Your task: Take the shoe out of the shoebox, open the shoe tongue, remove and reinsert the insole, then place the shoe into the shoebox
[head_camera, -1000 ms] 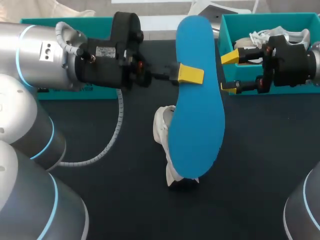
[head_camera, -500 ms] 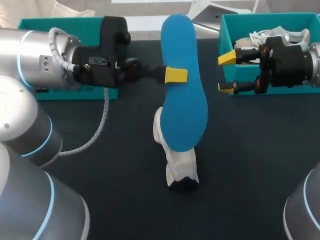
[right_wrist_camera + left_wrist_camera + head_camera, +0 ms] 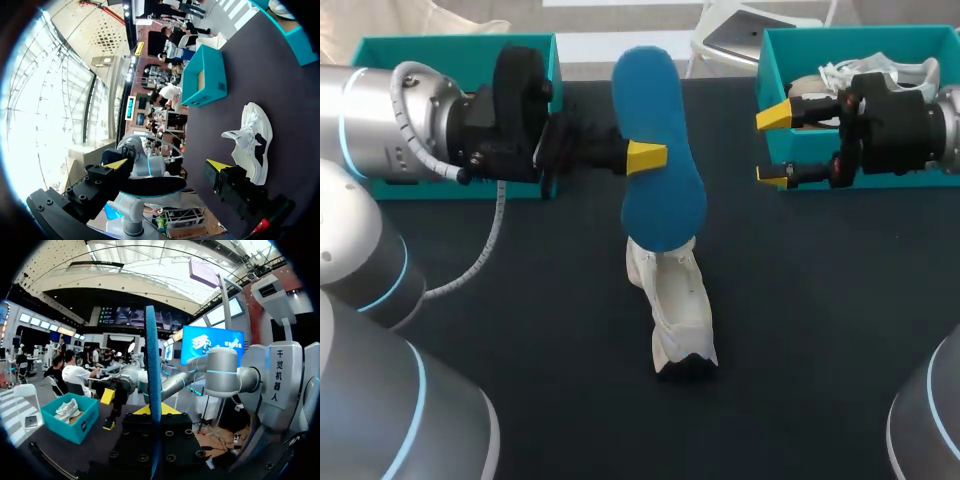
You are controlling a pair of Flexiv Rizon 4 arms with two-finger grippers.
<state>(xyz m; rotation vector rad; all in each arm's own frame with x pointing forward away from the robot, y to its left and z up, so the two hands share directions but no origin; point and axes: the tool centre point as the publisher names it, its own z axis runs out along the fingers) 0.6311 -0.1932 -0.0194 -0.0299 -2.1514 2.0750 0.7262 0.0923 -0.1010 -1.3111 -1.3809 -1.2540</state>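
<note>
My left gripper (image 3: 646, 157) is shut on the blue insole (image 3: 655, 150), which it holds in the air above the white shoe's (image 3: 675, 305) far end. The shoe lies on the black table near the middle. In the left wrist view the insole (image 3: 152, 390) stands edge-on between the fingers of my left gripper (image 3: 152, 412). My right gripper (image 3: 775, 145) hangs open by the near left corner of the right teal shoebox (image 3: 765, 60), with nothing between its fingers. From the right wrist view, my right gripper (image 3: 167, 165) faces the insole (image 3: 155, 186), with the shoe (image 3: 252, 140) off to one side.
A second pale shoe (image 3: 880, 70) lies in the right shoebox. Another teal box (image 3: 440, 45) stands at the far left behind my left arm, also seen as the teal box (image 3: 202, 82) in the right wrist view. Black table (image 3: 820, 330) surrounds the shoe.
My left arm has drawn the insole to the left and farther back, uncovering most of the shoe. The right arm and the shoe have stayed put.
</note>
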